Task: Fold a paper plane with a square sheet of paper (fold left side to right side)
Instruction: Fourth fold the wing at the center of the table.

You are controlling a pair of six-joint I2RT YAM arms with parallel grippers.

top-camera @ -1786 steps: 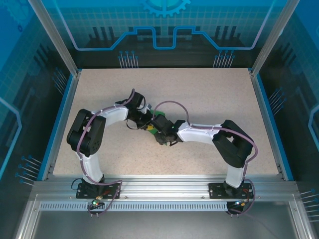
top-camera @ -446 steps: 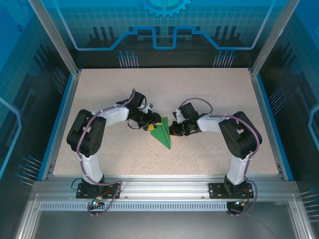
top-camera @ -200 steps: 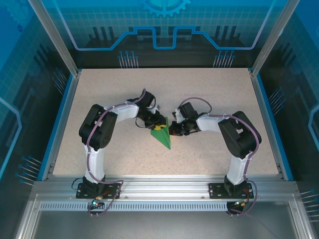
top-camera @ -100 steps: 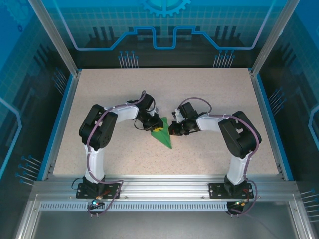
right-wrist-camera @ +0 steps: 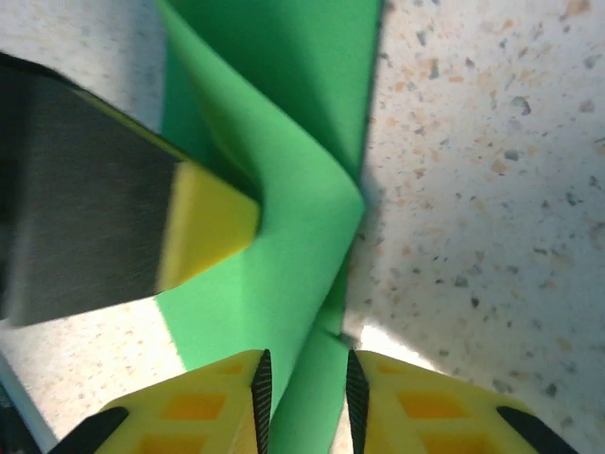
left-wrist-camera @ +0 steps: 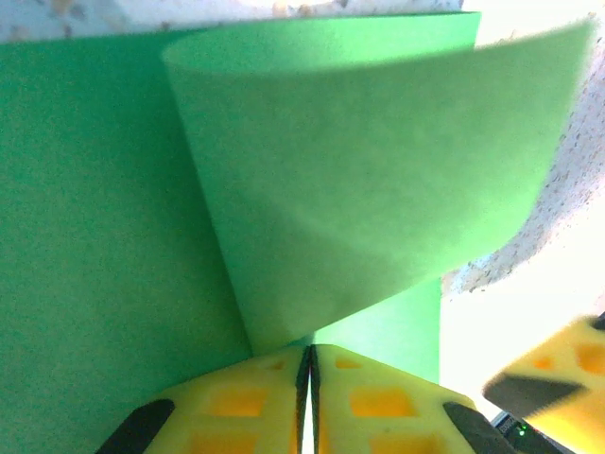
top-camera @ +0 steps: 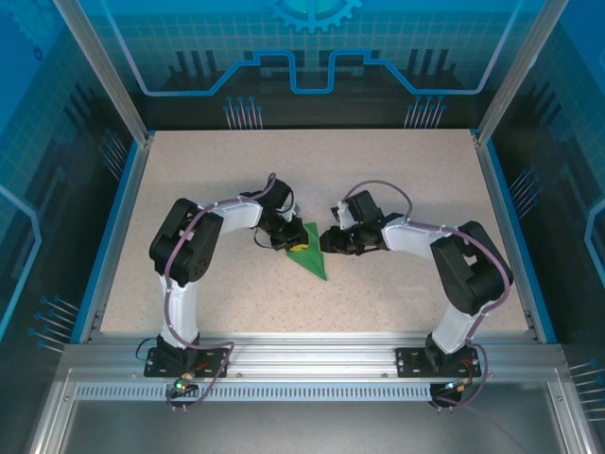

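speckled table (top-camera: 378,180), left tool (left-wrist-camera: 310,364) pinching paper plane (left-wrist-camera: 359,189)

Paper plane (top-camera: 314,264) on the table (top-camera: 406,180)

text: none legible | numbers: none legible | brands, labels: none legible | sign: lower part of a blue gear emblem (top-camera: 313,11) at the top of the back panel (top-camera: 397,57), above a blue circuit-style outline (top-camera: 312,87); no lettering can be made out on either

paper plane (left-wrist-camera: 95,236) cropped (left, bottom), right edge blurred
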